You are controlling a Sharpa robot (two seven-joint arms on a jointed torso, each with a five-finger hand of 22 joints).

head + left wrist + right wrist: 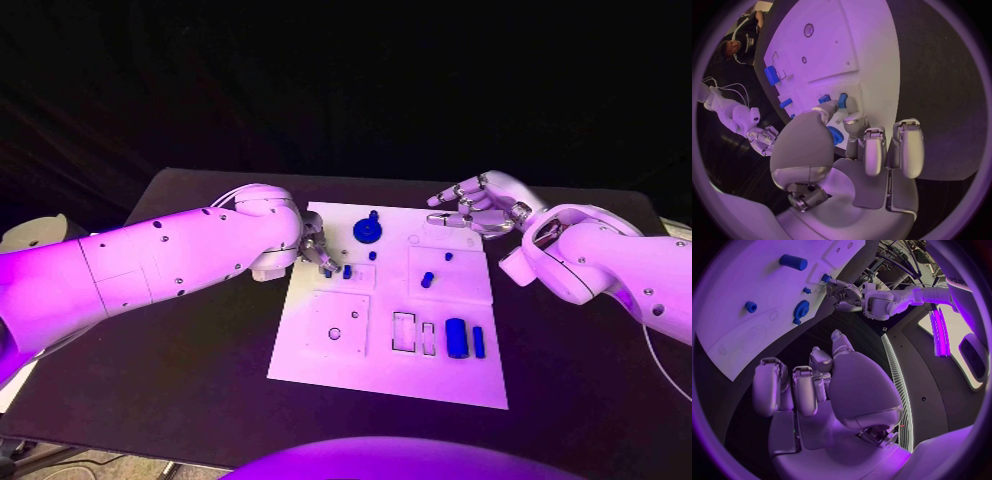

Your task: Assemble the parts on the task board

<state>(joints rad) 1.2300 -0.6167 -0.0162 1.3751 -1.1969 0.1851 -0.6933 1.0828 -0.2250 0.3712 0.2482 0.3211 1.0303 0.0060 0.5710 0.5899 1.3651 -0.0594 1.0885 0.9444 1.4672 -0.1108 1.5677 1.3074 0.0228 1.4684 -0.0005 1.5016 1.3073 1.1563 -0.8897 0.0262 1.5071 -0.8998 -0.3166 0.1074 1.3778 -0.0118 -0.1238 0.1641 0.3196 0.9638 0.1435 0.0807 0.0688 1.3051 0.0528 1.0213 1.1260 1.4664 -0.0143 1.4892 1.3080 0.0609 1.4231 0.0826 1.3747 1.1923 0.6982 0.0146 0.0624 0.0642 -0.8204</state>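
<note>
Here a small blue part stands on the white task board, with the left robot hand open around it. It could tilt and jam. The right robot hand hovers empty, fingers curled, at the board's far edge.

Black table under white plate; black curtain behind table's far edge.
</note>
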